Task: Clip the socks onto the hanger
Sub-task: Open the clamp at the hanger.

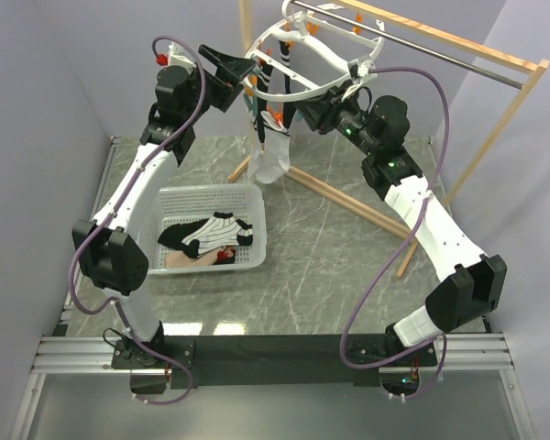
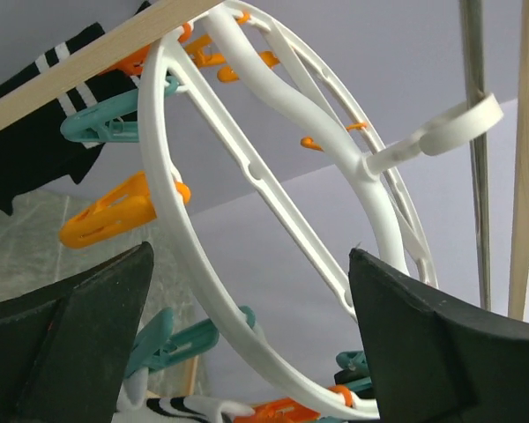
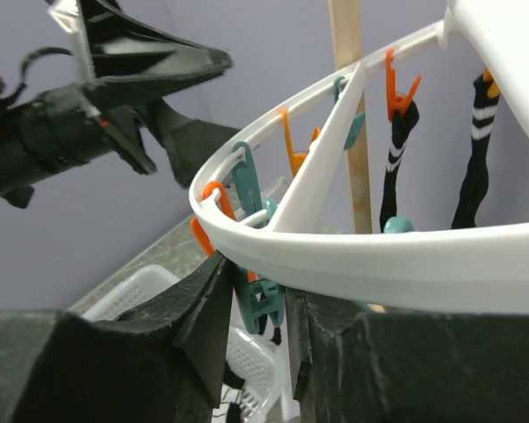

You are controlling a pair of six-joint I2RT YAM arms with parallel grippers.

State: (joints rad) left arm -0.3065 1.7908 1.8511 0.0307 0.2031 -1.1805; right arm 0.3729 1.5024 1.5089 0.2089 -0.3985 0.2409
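The white ring hanger [image 1: 304,57] hangs from a metal rod at the top, with orange and teal clips round it. A white sock [image 1: 273,158] and dark striped socks [image 1: 273,81] hang clipped under its left side. My left gripper [image 1: 234,66] is open and empty just left of the ring; the left wrist view shows the ring [image 2: 247,176] beyond its spread fingers [image 2: 88,308]. My right gripper [image 1: 319,112] sits under the ring's near right side, shut on a teal clip [image 3: 269,300] below the rim [image 3: 379,256]. A striped white sock [image 1: 222,229] and a black sock [image 1: 179,236] lie in the basket.
The white perforated basket [image 1: 257,240] stands on the table at the left middle, below the hanger. A wooden frame [image 1: 500,119] with a metal rod [image 1: 422,41] spans the back right; its foot bar [image 1: 348,197] runs across the table. Grey walls close both sides.
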